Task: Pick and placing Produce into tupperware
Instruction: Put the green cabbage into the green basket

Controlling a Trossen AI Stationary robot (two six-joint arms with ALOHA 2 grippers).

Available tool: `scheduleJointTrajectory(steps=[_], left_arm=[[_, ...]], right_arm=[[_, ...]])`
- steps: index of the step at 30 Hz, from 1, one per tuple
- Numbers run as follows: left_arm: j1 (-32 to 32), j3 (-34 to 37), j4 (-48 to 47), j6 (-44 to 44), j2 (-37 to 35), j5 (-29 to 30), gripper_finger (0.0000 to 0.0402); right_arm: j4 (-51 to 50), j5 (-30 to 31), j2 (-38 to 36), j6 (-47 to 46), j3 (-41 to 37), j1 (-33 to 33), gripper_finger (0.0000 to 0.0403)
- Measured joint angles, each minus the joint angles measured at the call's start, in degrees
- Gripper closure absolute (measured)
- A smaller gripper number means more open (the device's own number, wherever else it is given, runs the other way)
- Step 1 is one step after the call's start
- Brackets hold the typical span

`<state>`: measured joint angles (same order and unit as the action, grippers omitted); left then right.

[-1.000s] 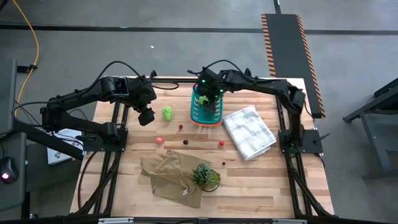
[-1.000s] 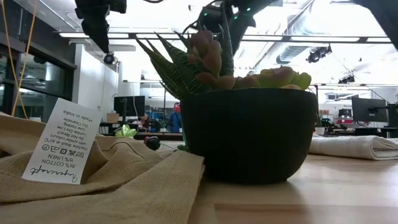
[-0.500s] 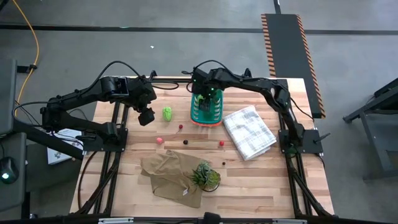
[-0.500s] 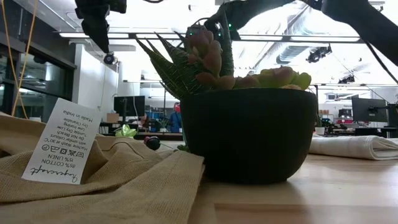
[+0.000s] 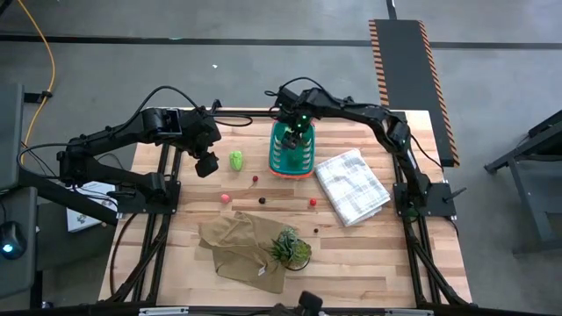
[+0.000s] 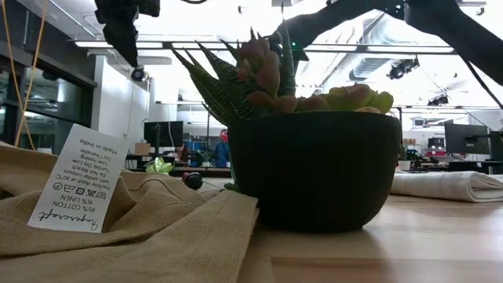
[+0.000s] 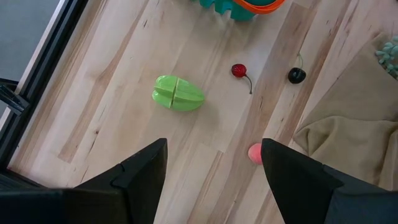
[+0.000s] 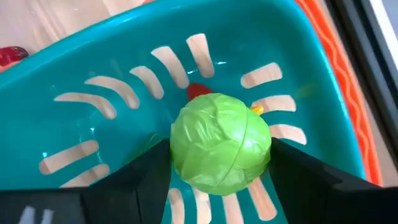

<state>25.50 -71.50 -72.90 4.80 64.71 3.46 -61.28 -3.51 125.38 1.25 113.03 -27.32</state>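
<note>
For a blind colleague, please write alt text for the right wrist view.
A round light green toy cabbage sits between the right gripper's dark jaws, over the inside of the teal slotted plastic basket. A small red piece shows behind the cabbage.

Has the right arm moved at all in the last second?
Yes. In the high view the right gripper shifted slightly toward the table's far edge, staying over the basket.

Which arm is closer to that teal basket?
The right. Its gripper hangs right over the basket, holding a green ball. The left gripper hovers off to the side, open.
</note>
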Motion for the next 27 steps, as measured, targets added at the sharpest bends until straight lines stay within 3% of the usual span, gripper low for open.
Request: scheduleJointTrajectory(steps=[17,27], left_arm=[[0.00,0.00,-0.01,0.00,0.00,0.00,0.0153],[-0.01,-0.01,0.01,0.00,0.00,0.00,0.0153]], right_arm=[[-1.00,1.60,0.00,-1.39,-0.39,1.60,0.0176],[-1.26,1.57,0.00,1.15,-0.41,1.63,0.0149]])
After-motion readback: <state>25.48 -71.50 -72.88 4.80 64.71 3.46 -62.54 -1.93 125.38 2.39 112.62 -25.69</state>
